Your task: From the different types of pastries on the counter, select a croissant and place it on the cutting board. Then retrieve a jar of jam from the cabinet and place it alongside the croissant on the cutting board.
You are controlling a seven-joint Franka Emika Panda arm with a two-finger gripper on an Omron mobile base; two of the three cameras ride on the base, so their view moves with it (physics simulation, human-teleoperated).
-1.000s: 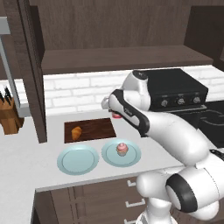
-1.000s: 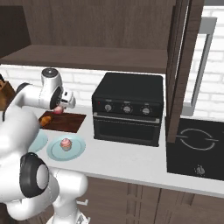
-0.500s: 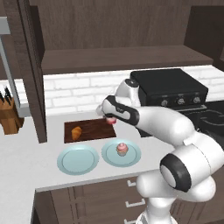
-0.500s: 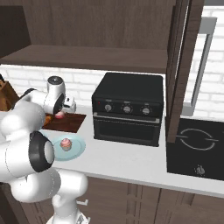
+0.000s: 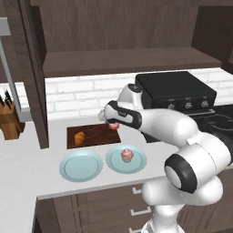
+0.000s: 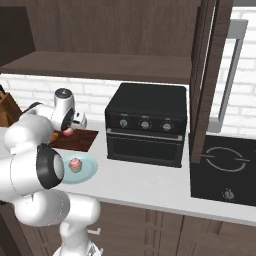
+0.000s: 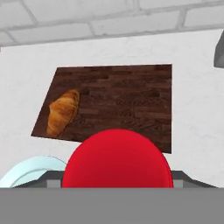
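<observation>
Jar of jam (image 7: 116,158) now over cutting board (image 7: 127,103); one croissant (image 7: 63,110).

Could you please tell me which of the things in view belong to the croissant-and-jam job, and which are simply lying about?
Part of the job:
croissant, lying on the cutting board
jar of jam, held in the gripper over the board
counter

Lying about:
cabinet
cupcake on its plate
empty plate
knife block
toaster oven

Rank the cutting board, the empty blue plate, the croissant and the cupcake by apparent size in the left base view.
1. Cutting board, though the empty blue plate looks close to it.
2. Empty blue plate.
3. Croissant and cupcake: too alike to rank.
</observation>
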